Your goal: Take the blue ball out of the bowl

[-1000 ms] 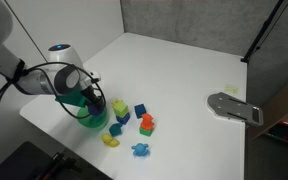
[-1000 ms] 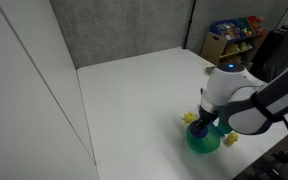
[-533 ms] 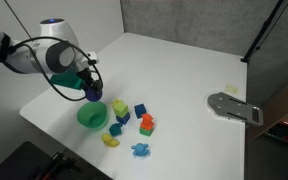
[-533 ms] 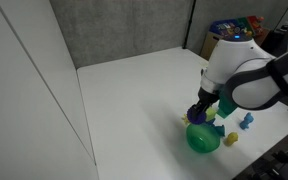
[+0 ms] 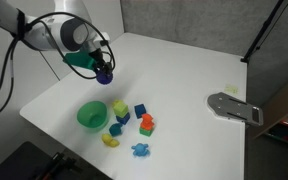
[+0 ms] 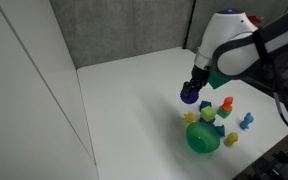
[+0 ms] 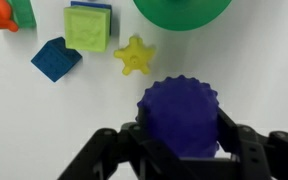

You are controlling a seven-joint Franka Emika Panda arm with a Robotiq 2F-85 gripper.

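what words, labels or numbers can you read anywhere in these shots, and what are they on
No text can be read in any view.
Colourful packages in the background of an exterior view: too small and blurred to read.
Blue ball, green block and yellow star in the wrist view: no print shows.

Seen in an exterior view from high off a corner of the white table (image 5: 194, 70), the camera faces a grey panel wall (image 5: 174, 15) at middle range. In an exterior view from another side, set lower beside a white partition (image 6: 24, 90), the lens looks across the table toward a shelf of colourful packets (image 6: 234, 30). Both exterior views share the green bowl (image 5: 91, 116) (image 6: 202, 138), the toy blocks (image 5: 129, 122) (image 6: 224, 112) and the tool (image 5: 104, 72) (image 6: 190, 95) gripping the blue ball (image 5: 105, 75) (image 6: 189, 97). The wrist view looks straight down, very close, past the tool, with the bowl's rim cut by its top edge.
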